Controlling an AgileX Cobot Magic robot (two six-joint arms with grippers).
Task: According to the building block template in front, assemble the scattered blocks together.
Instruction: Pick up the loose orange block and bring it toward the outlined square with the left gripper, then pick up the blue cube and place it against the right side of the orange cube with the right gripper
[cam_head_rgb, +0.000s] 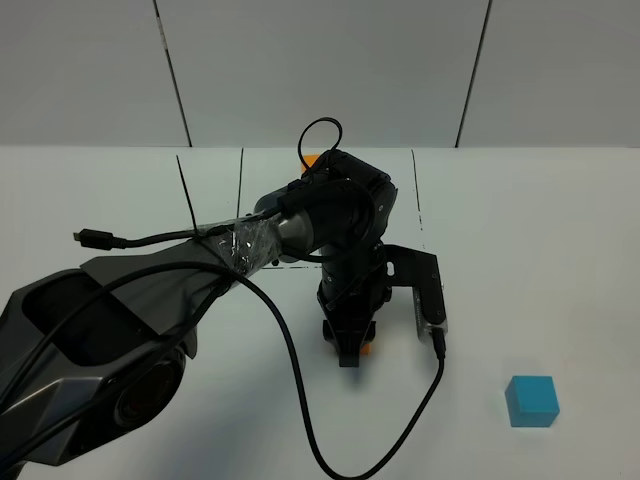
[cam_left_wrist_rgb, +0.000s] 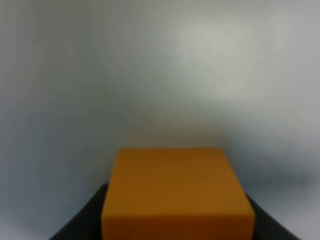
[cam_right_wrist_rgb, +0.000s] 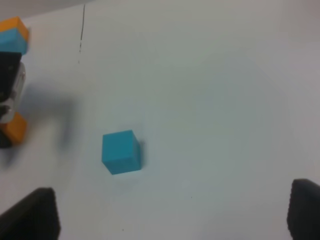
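My left gripper (cam_head_rgb: 349, 350) reaches to the middle of the table and is shut on the orange cube (cam_head_rgb: 367, 347). In the left wrist view the cube (cam_left_wrist_rgb: 175, 195) fills the gap between the dark fingers (cam_left_wrist_rgb: 80, 225), low over the white table. The cyan-blue cube (cam_head_rgb: 531, 400) lies alone at the front right and also shows in the right wrist view (cam_right_wrist_rgb: 121, 151). My right gripper (cam_right_wrist_rgb: 170, 200) hangs open and empty above and in front of it. The template (cam_right_wrist_rgb: 12, 34) is an orange and cyan pair at the back. The left arm mostly hides it in the high view (cam_head_rgb: 310, 158).
Thin black lines (cam_head_rgb: 415, 200) are drawn on the white table. A black cable (cam_head_rgb: 300, 400) from the left arm loops over the table front. The left arm's wrist camera bracket (cam_head_rgb: 430, 290) sticks out to the right of the gripper.
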